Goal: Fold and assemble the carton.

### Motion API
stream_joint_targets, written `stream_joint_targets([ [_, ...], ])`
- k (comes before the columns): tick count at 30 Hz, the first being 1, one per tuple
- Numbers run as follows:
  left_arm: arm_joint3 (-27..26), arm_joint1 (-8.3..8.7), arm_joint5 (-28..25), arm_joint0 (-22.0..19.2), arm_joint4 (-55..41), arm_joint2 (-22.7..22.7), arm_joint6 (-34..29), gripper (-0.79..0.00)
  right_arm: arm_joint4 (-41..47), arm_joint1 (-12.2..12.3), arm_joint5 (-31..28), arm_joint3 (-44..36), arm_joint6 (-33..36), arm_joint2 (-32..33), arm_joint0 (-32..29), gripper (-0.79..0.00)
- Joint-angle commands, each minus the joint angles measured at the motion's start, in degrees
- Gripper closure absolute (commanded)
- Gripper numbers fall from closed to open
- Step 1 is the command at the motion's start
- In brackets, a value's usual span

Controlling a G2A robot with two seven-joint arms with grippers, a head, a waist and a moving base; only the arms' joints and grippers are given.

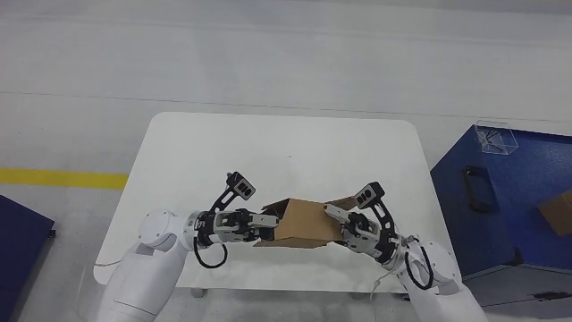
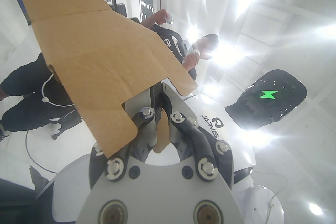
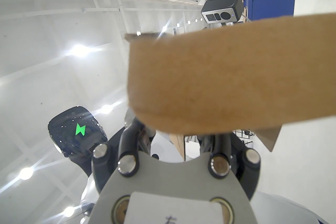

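- Fingers [image 2: 143,104] of left gripper [image 2: 158,90] clamped on carton [image 1: 302,222] flap.
- Right gripper [image 1: 345,224] at carton's opposite end; grip cannot be told.
- Carton near tabletop [image 1: 268,143] robot-side edge, mid-width.

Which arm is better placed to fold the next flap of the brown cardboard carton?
Probably the right. The left gripper is shut on the brown cardboard carton at an edge, anchoring it, while the right gripper sits against a free flap.
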Motion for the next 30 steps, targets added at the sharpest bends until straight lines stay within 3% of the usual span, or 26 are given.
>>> stream_joint_targets([
  [1,-0.41,0.09,0.12,0.25,0.13,-0.02,0.16,0.0,-0.8,0.07,-0.26,-0.23,-0.35,0.17,-0.19,0.0],
  [4,-1.06,0.27,0.24,0.55,0.74,-0.11,0.55,0.0,-1.6,0.15,-0.98,-0.54,-0.89,0.47,-0.55,0.0],
  [5,-1.21,0.31,0.3,0.66,0.76,-0.14,0.72,-0.366,-1.7,0.16,-1.24,-0.67,-0.93,0.52,-0.66,0.0],
  [6,-1.39,0.35,0.29,0.75,0.84,-0.19,0.99,-0.785,-1.7,0.16,-1.65,-0.75,-1.02,0.57,-0.78,0.0],
  [30,-1.71,0.74,-0.47,0.68,2.96,-1.03,2.58,-0.785,-1.6,0.05,-2.81,-0.97,-3.15,0.38,-1.38,0.0],
])
